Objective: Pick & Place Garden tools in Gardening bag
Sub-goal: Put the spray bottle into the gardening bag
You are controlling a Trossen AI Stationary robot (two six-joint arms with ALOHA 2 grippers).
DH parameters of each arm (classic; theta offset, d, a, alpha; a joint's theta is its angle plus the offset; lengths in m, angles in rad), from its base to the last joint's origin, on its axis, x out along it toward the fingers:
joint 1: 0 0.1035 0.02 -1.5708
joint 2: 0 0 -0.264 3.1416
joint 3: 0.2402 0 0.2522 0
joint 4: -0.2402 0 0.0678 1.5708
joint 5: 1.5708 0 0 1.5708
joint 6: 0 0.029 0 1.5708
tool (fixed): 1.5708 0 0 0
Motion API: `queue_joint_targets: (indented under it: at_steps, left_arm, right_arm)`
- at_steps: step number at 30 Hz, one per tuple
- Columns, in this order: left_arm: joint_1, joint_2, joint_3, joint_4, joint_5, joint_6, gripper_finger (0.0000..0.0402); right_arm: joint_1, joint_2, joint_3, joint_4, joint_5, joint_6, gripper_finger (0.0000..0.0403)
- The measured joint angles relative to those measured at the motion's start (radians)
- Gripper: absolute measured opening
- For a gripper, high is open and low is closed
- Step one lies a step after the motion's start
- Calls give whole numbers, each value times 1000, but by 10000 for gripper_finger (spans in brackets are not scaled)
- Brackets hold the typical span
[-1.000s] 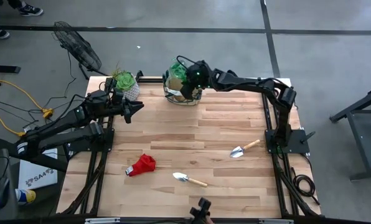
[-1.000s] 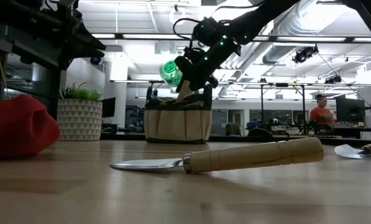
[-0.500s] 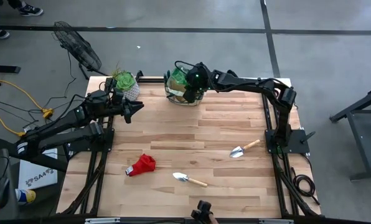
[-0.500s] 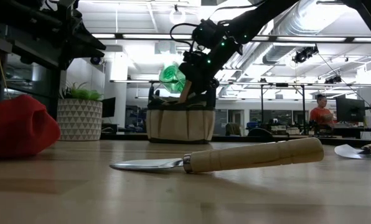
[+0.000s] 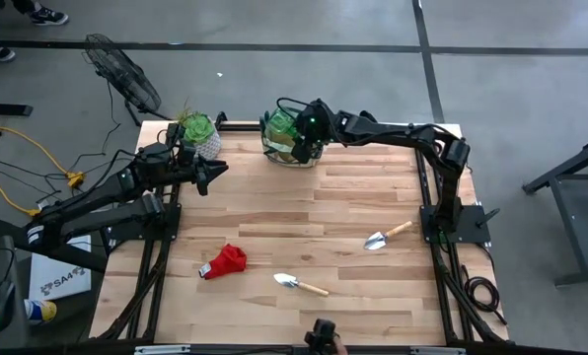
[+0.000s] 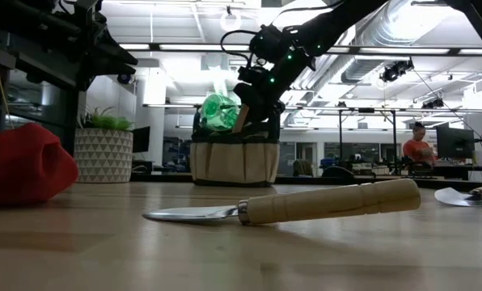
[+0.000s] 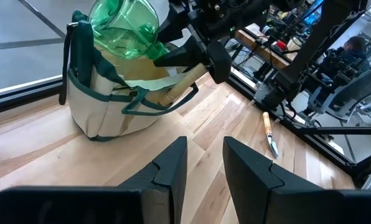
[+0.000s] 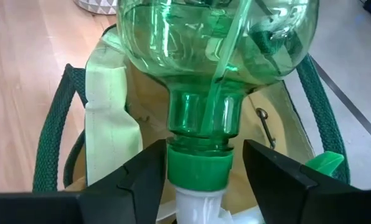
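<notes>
Now at the release: right gripper (image 8: pixel 198 180) over the gardening bag (image 5: pixel 292 143), fingers parted beside the green bottle (image 8: pixel 213 37)'s neck, long axis pointing ahead into the bag. Left gripper (image 7: pixel 204 165) waiting nearby, partly open, empty.

Even overhead light on the counter (image 5: pixel 304 212), shadows soft and short. Low view: bright ceiling strip lights (image 6: pixel 192 47) above the gardening bag (image 6: pixel 231 160) glare, the near trowel (image 6: pixel 293 206) slightly blurred. Green bottle (image 8: pixel 213 56) glints, translucent.
</notes>
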Motion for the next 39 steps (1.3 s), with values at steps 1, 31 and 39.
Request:
queue_joint_targets:
  at_steps: [1, 31, 39]
  left_arm:
    - [0, 0, 0, 0, 0, 0, 102]
    - [0, 0, 0, 0, 0, -16, 102]
    - [0, 0, 0, 0, -1, -23, 102]
  right_arm:
    - [2, -4, 0, -3, 0, 0, 210]
    - [0, -109, 1, 410, -79, 190, 1]
    - [-26, -27, 1, 467, -105, 315, 1]
